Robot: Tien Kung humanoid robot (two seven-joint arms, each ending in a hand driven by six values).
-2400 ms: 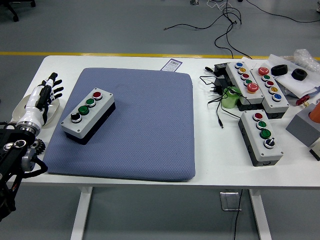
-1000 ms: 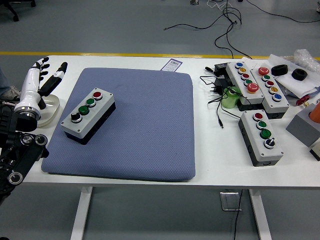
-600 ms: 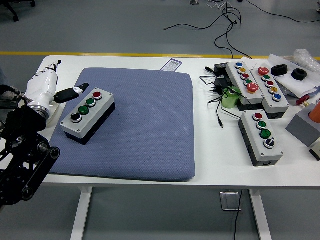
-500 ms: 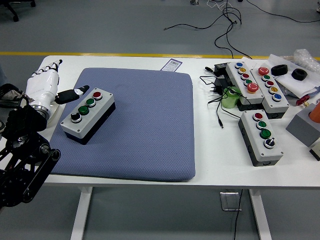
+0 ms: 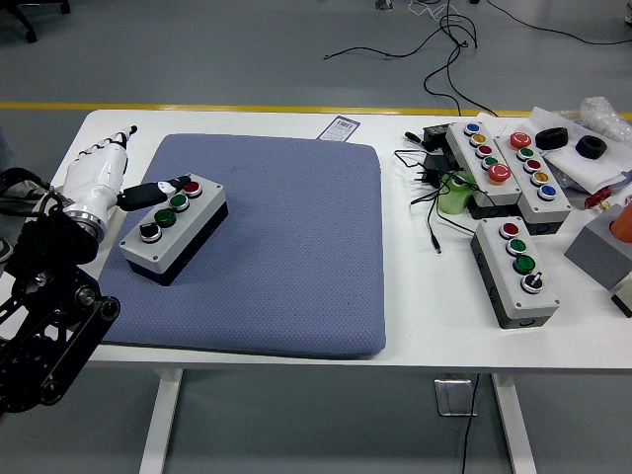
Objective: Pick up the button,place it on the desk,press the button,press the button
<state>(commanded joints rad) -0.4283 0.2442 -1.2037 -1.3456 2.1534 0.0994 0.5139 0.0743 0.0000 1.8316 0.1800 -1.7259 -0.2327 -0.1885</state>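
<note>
Your robot's white left hand (image 5: 102,178) hovers beside the grey four-button control box (image 5: 174,226) on the blue mat (image 5: 286,247). Its thumb (image 5: 153,191) sticks out over the box's far end, and nothing is grasped.

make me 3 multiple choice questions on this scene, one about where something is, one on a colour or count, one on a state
1. Where does the button box nearest the left robot hand sit?
A. on the blue mat
B. on the bare table at the right
C. on the floor

2. What colour is the button at that box's far end?
A. yellow
B. red
C. blue

3. What is the left robot hand doing?
A. gripping the box and lifting it
B. resting flat on the mat
C. reaching one finger out toward the box's far end

Answers: 1 A, the box lies on the mat's left part. 2 B, the red button sits beyond the two green ones. 3 C, a finger points at the red button and the hand holds nothing.
</note>
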